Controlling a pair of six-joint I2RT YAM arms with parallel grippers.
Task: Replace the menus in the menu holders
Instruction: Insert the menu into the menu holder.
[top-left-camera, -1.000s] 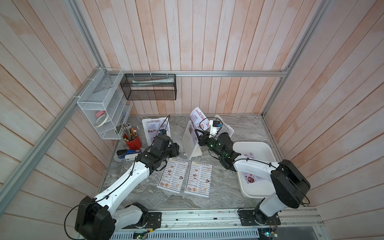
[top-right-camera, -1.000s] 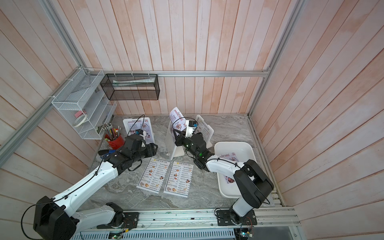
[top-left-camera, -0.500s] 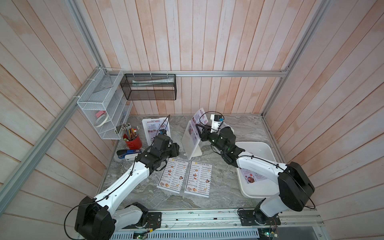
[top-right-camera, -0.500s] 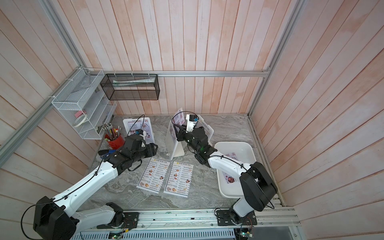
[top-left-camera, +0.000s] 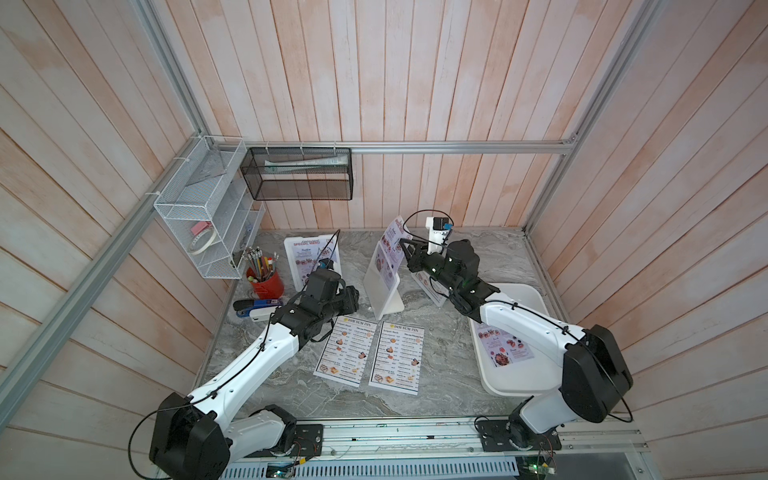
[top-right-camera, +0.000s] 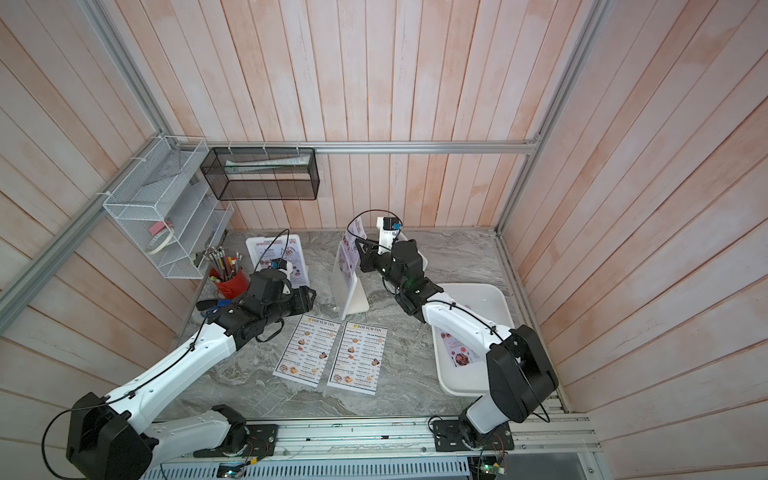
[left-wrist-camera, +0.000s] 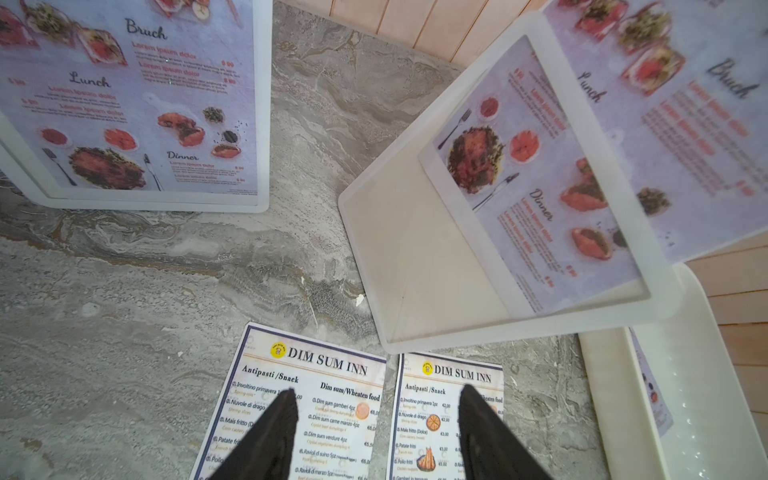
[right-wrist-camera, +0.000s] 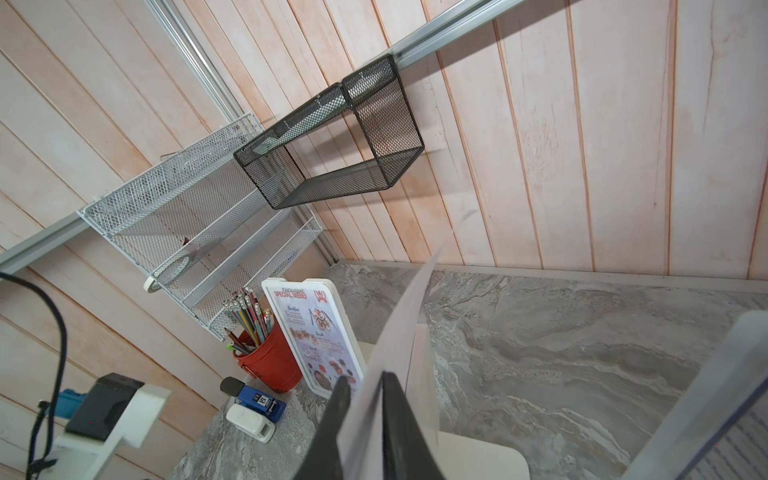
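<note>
The left gripper (left-wrist-camera: 378, 390) hangs with its jaws well apart, holding nothing, just above the top edges of two white menus (top-left-camera: 347, 351). These lie flat side by side on the grey table (top-left-camera: 440, 374). Behind it, the left holder (left-wrist-camera: 264, 124) leans with a lilac sheet (left-wrist-camera: 124, 104) inside. To the right stands the middle holder (left-wrist-camera: 415, 257). The right gripper (right-wrist-camera: 366, 377) is pinched on the edge of a lilac menu (right-wrist-camera: 399, 332) that sticks up out of this holder's top. Compared with a second ago, the right arm sits higher and farther back, while the left arm has not moved. The pinched menu rises from between the jaws, and its lower part is inside the holder. Farther right lies a white tray (top-left-camera: 511, 384).
</note>
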